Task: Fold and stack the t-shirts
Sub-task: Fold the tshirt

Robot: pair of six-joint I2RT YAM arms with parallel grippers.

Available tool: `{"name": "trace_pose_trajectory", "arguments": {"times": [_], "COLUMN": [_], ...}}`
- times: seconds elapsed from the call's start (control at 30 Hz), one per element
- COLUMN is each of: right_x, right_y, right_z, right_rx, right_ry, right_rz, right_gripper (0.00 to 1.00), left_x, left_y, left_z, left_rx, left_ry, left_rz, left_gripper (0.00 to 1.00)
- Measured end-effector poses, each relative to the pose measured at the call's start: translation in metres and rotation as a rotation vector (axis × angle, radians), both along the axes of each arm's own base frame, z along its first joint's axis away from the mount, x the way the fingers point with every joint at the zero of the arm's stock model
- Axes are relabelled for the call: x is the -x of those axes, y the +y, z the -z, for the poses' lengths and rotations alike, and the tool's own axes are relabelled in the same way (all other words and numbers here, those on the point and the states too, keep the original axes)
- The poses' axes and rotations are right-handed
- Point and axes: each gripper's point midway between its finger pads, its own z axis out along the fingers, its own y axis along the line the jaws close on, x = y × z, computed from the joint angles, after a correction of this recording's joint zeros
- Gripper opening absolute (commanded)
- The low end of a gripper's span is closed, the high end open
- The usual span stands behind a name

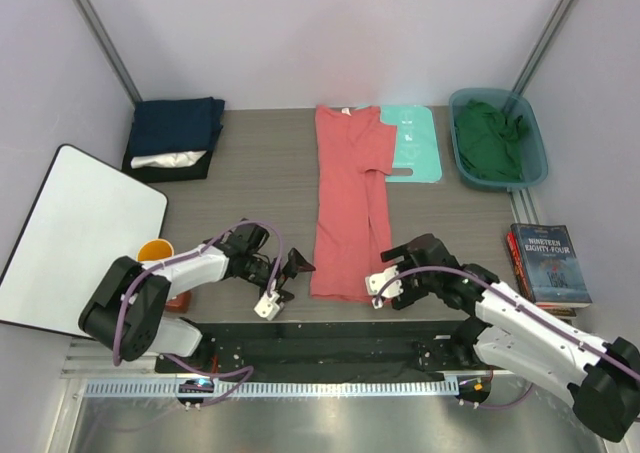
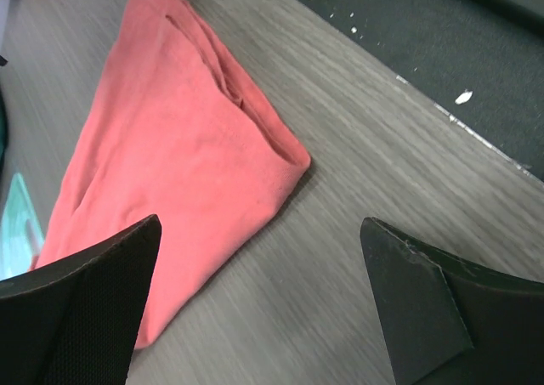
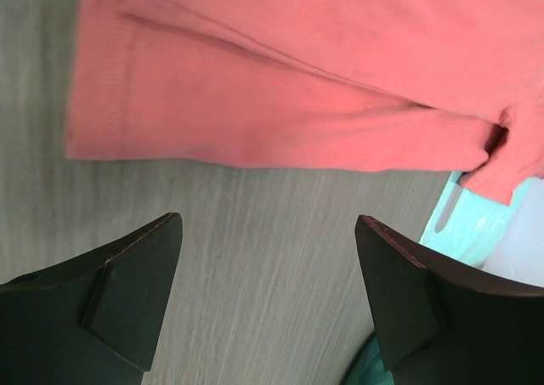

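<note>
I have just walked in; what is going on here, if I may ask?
Two robot arms are folding t-shirts. The coral-red shirt lies in a long folded strip mid-table, its collar end overlapping the mint-green board. The left gripper and right gripper hover open either side of its near hem. A folded navy shirt and white shirt are stacked left; a dark green shirt waits in the blue tub right.

Left fingers (image 2: 85,304) and right fingers (image 3: 115,296) hover low, spread wide apart, gripping nothing.
</note>
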Motion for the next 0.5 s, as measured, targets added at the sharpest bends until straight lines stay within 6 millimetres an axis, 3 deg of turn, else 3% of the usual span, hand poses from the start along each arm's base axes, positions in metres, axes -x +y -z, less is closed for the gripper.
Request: {"name": "trace_pose_trajectory", "arguments": {"times": [0.3, 0.5], "right_x": [0.040, 0.047], "right_y": [-0.014, -0.005], "right_z": [0.035, 0.038], "right_rx": [0.057, 0.035], "right_ry": [0.074, 0.078], "right_rz": [-0.139, -0.222], "right_gripper": [0.90, 0.87], "left_x": [0.009, 0.004], "left_y": [-0.013, -0.017], "left_z": [0.003, 0.003], "left_rx": [-0.009, -0.016], "left_ry": [0.052, 0.060], "left_rz": [0.058, 0.061], "left_gripper": [1.00, 0.98]}}
